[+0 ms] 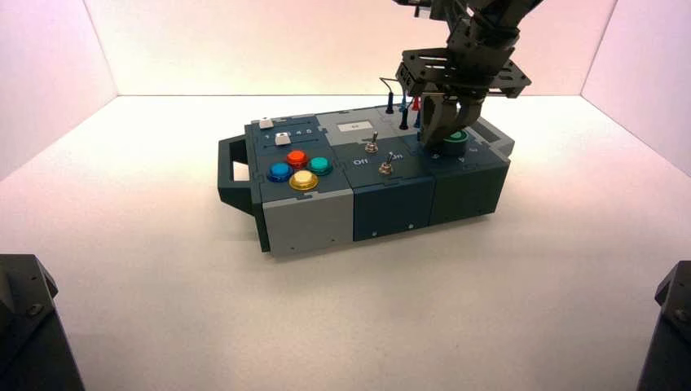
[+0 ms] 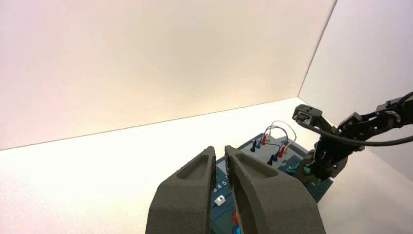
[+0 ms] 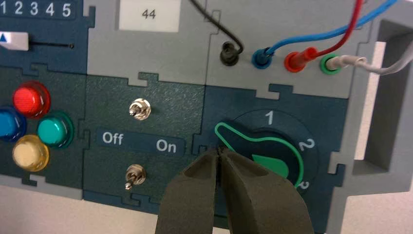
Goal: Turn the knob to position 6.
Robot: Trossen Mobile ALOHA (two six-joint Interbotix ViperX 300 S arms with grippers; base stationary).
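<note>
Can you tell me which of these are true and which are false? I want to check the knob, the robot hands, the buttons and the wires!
1. The knob is green. True.
2. The left hand is turning the knob. False: it's away from the box; the right hand is at the knob.
3. There are four round buttons. True.
4. The little white screen says 99. False: it says 44.
5. A red wire is plugged in. True.
</note>
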